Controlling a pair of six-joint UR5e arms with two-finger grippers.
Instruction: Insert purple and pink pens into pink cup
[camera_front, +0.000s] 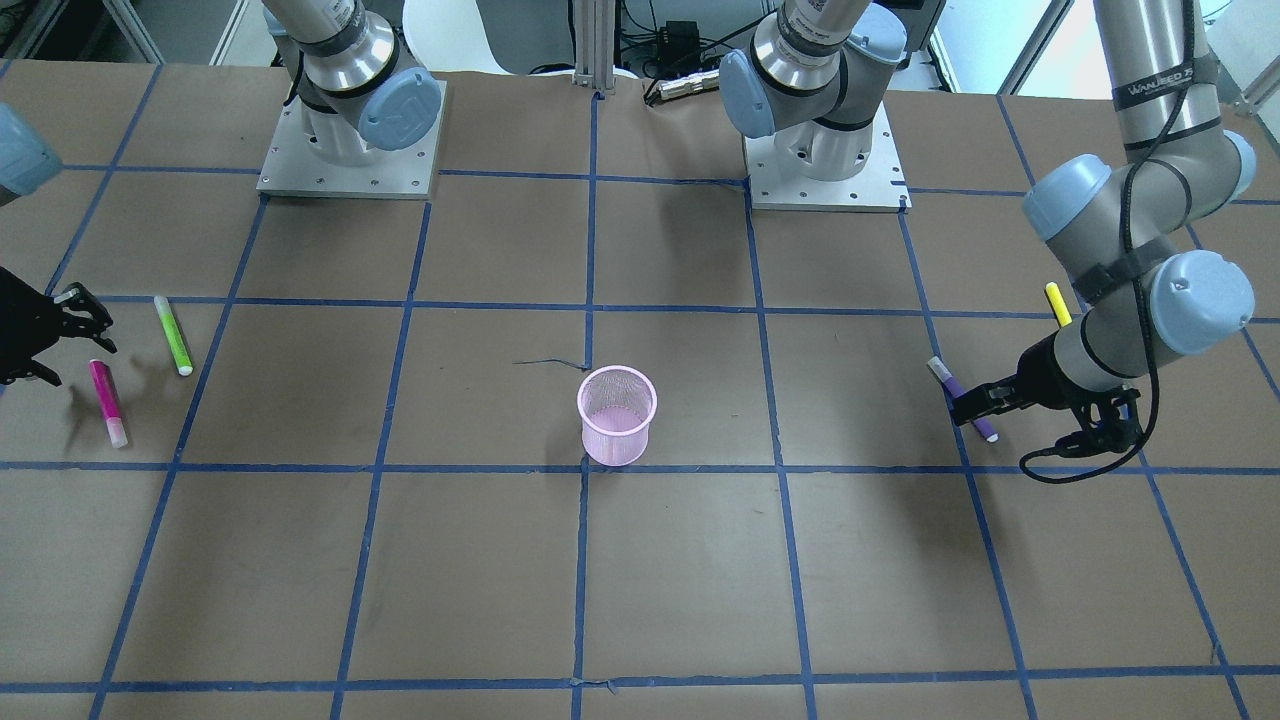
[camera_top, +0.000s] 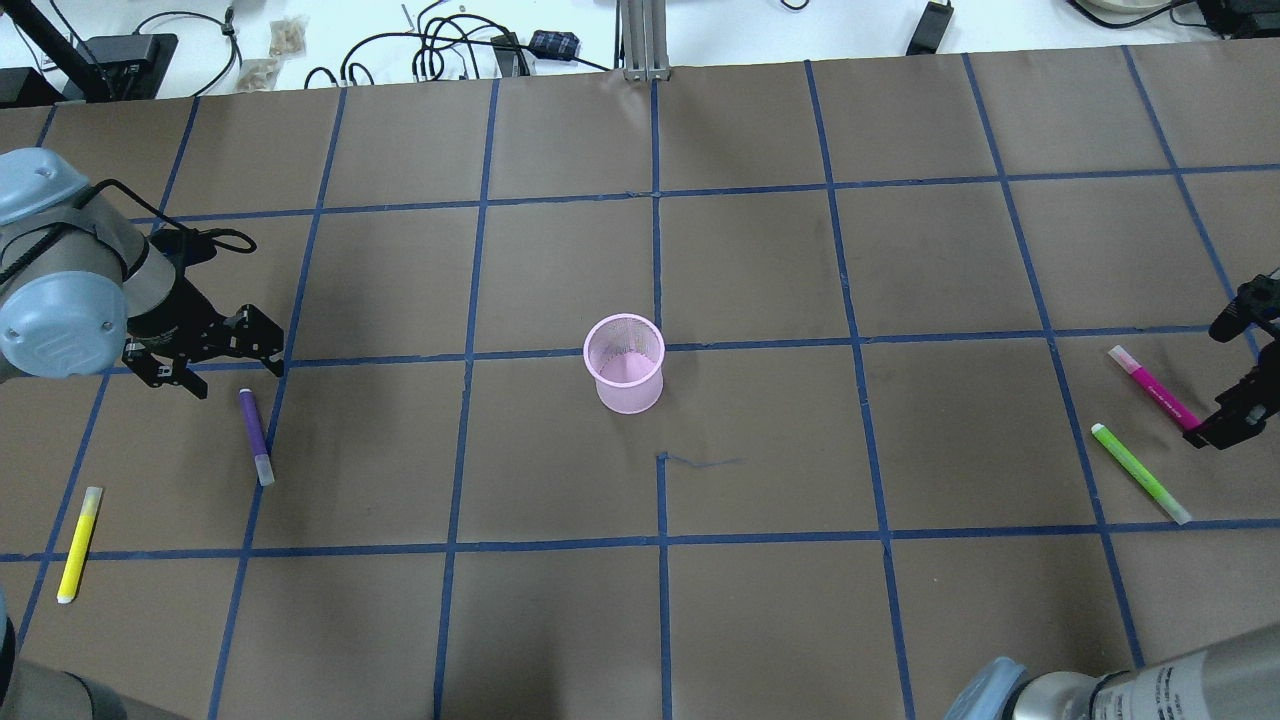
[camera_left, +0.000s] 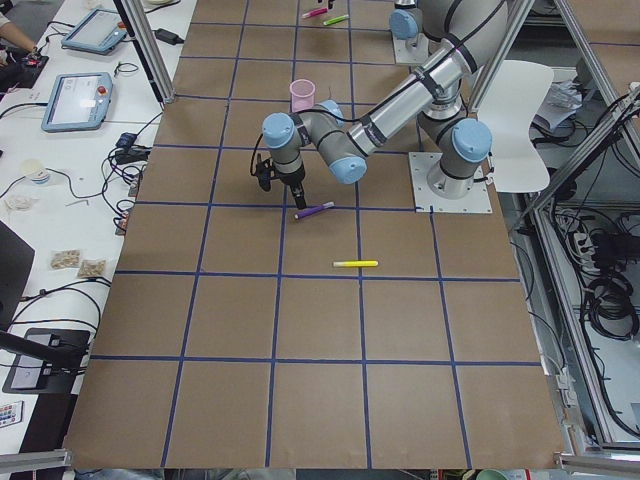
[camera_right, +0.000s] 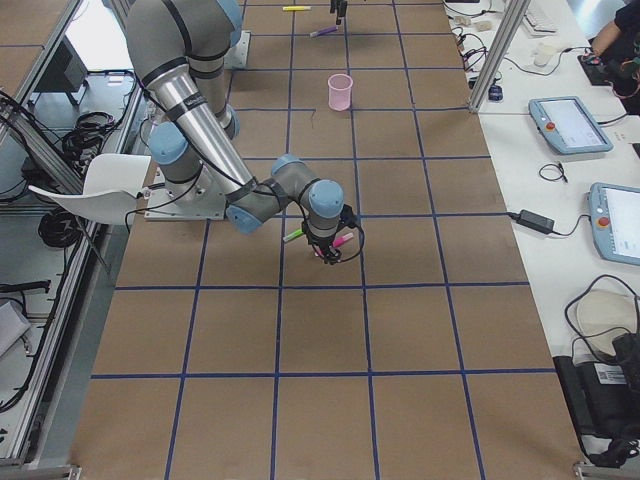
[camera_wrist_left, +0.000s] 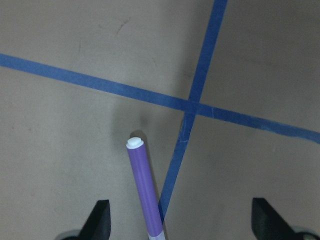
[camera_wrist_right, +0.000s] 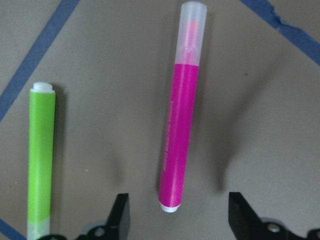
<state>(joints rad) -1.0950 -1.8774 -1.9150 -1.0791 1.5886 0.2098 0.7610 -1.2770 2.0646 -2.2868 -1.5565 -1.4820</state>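
Observation:
The pink mesh cup (camera_front: 617, 415) (camera_top: 625, 365) stands upright at the table's middle. The purple pen (camera_top: 255, 436) (camera_wrist_left: 144, 187) lies flat on the robot's left side. My left gripper (camera_top: 235, 372) (camera_wrist_left: 182, 215) is open and hovers just over one end of it, its fingers either side. The pink pen (camera_top: 1152, 388) (camera_wrist_right: 181, 135) lies flat on the robot's right side. My right gripper (camera_top: 1222, 378) (camera_wrist_right: 175, 210) is open and low over that pen's end, holding nothing.
A green pen (camera_top: 1140, 473) (camera_wrist_right: 41, 160) lies beside the pink pen. A yellow pen (camera_top: 78, 543) lies near the table's left front, apart from the purple one. Blue tape lines grid the brown table (camera_top: 900, 440). Cables and clutter sit beyond the far edge.

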